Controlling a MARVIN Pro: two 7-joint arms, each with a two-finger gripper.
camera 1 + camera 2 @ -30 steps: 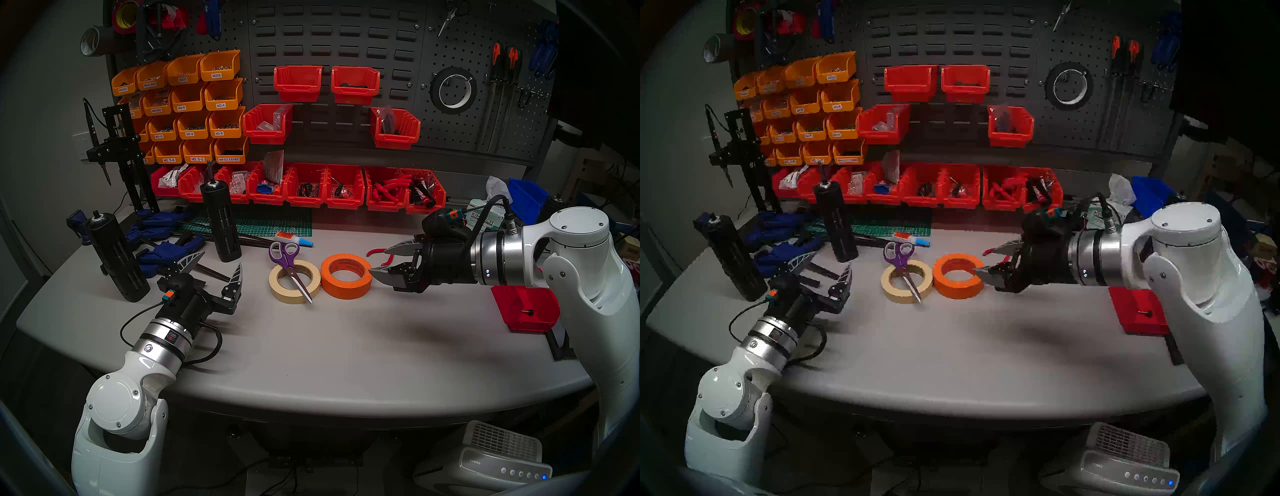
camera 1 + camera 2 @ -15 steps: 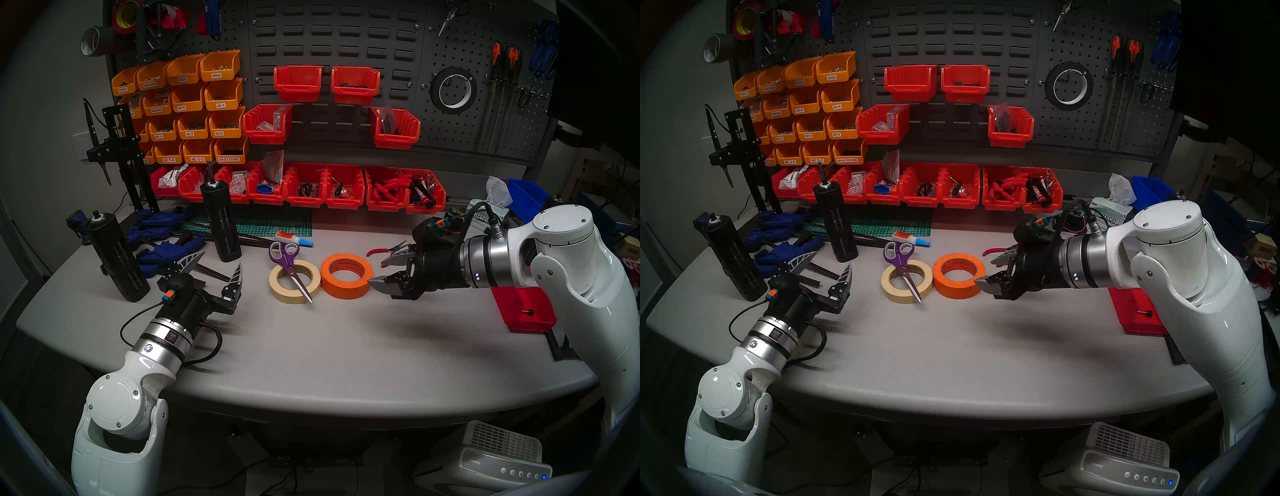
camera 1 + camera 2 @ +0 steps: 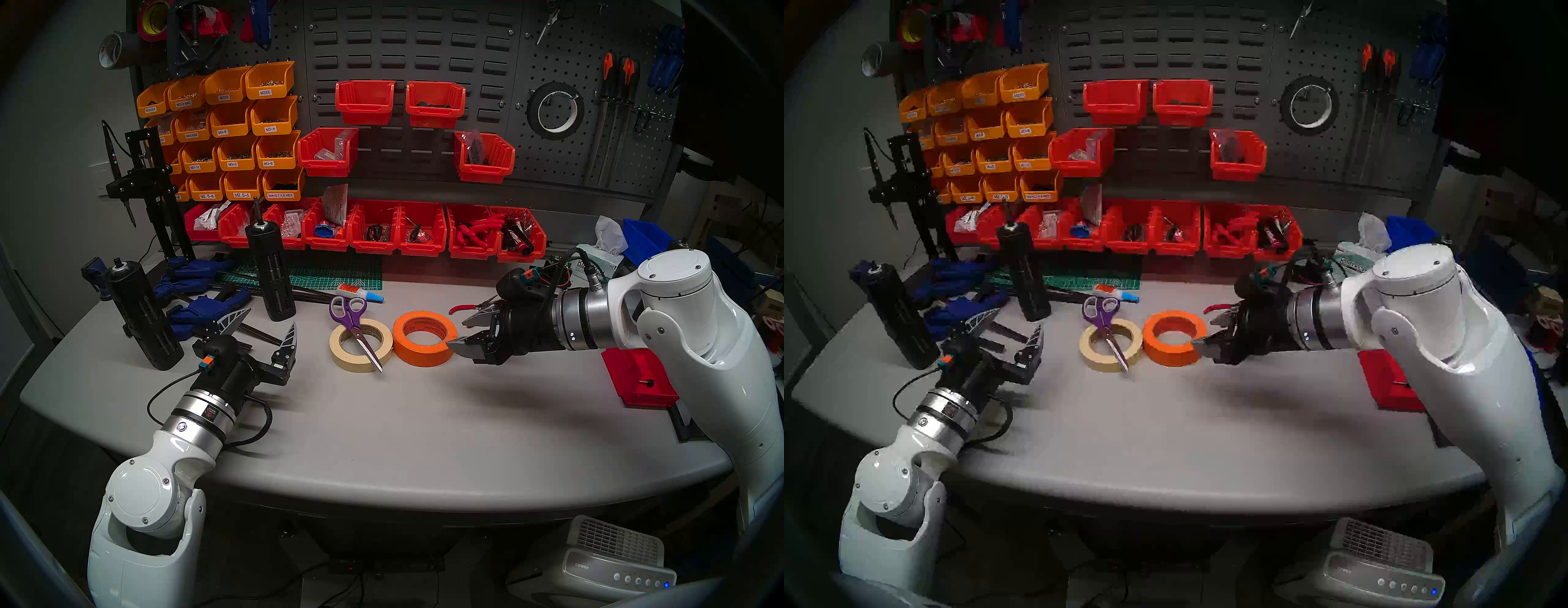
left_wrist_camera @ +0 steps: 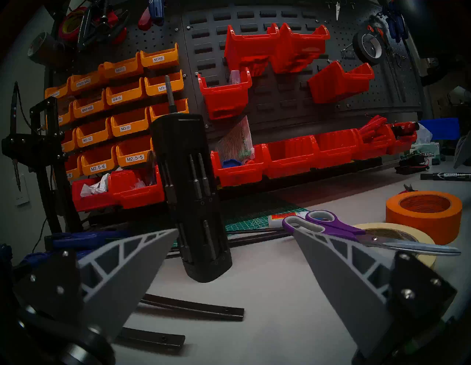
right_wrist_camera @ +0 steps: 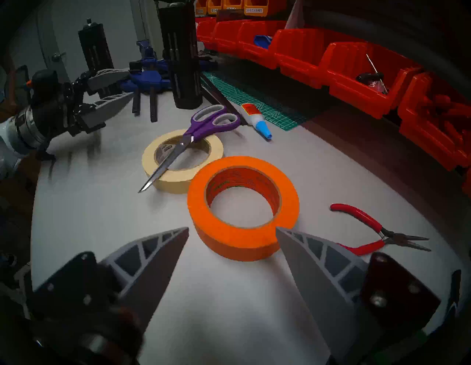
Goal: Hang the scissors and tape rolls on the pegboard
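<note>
Flat on the tabletop [image 3: 382,424] lie two rolls — orange [image 3: 424,338], beige [image 3: 360,346] — scissors [image 3: 355,329] across the beige; black roll [image 3: 555,111] on pegboard [image 3: 551,161]. Front tabletop bare. Both grippers — left [image 3: 263,329], right [image 3: 460,333] — jaws apart, empty.

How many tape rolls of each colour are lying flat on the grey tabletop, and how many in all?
Orange tape roll: 1
Beige tape roll: 1
Total on the tabletop: 2

Grey table [image 3: 382,424] bears orange tape roll [image 3: 424,337], beige tape roll [image 3: 360,350], pliers [image 5: 369,232]
</note>
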